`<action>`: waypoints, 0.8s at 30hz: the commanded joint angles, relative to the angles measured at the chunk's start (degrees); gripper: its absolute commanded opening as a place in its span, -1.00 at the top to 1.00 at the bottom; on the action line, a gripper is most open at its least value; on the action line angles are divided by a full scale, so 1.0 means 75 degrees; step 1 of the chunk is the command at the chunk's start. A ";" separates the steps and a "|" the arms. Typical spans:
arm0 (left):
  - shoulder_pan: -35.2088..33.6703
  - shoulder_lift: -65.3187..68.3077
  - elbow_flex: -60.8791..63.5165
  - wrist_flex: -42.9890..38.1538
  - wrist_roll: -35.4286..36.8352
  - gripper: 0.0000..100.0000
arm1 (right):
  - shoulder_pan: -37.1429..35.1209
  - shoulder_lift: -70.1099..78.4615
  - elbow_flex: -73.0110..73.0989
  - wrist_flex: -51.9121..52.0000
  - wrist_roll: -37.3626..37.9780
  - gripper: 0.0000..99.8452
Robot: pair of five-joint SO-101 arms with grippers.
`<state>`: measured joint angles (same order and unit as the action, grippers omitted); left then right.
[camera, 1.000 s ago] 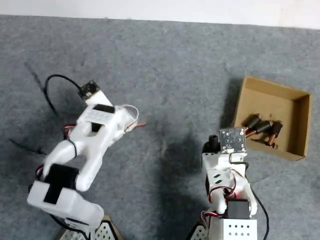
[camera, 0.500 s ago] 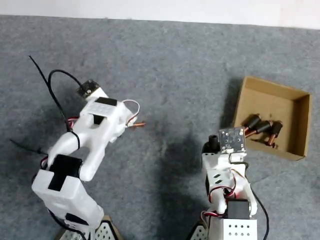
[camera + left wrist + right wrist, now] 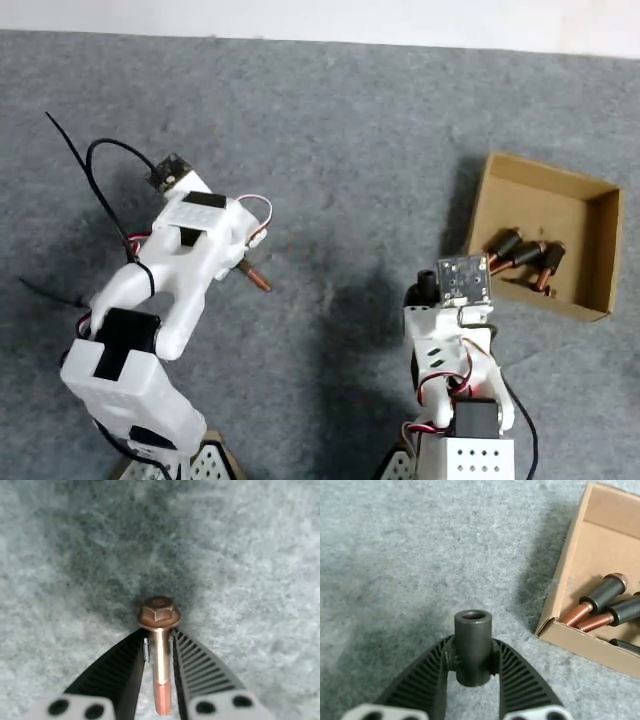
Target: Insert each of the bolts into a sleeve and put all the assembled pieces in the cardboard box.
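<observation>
My left gripper [image 3: 159,645] is shut on a copper bolt [image 3: 159,630], hex head pointing away from the wrist, over the grey mat. From above, that bolt [image 3: 254,275] sticks out from under the left arm at the table's left. My right gripper [image 3: 472,657] is shut on a black sleeve [image 3: 472,645], held upright with its bore open to the camera. The right arm's wrist [image 3: 463,281] sits just left of the cardboard box [image 3: 590,200], which holds several assembled pieces [image 3: 525,258], also visible from the right wrist [image 3: 605,602].
Grey carpet-like mat [image 3: 340,150] covers the table. A black cable [image 3: 95,190] loops beside the left arm. The box's near corner [image 3: 545,627] lies close to the held sleeve. Open mat lies between the two arms.
The left arm moved a little and shut its gripper on the bolt, which now points down-right instead of straight right. The right arm has stayed still.
</observation>
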<state>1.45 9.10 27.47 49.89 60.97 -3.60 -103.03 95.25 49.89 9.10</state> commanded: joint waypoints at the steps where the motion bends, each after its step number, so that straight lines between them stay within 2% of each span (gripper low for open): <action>1: 0.0088 -0.0979 0.0299 -0.0012 -0.0188 0.99 | 0.0041 -0.0029 0.0006 -0.0287 0.0082 0.99; 5: 0.0498 -0.2655 0.1412 -0.0281 -0.0563 0.99 | 0.0006 -0.0029 0.0006 -0.0299 0.0094 0.99; 11: 0.0803 -0.6019 0.4167 -0.2122 -0.0610 0.99 | -0.0873 -0.0029 0.0006 -0.0264 0.0094 0.99; 15: 0.0815 -0.8316 0.5679 -0.2954 -0.1418 0.99 | -0.1659 -0.0029 0.0006 -0.0275 0.0105 0.99; 20: 0.0815 -1.0860 0.7015 -0.3200 -0.1489 0.99 | -0.3182 -0.0029 0.0029 -0.0299 0.1149 0.99; 24: 0.0815 -1.2501 0.7789 -0.3188 -0.1477 0.99 | -0.3909 -0.0029 0.0029 -0.0311 0.1313 0.99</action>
<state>6.46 -74.95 83.91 27.56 50.24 -29.19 -103.03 95.34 49.89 17.71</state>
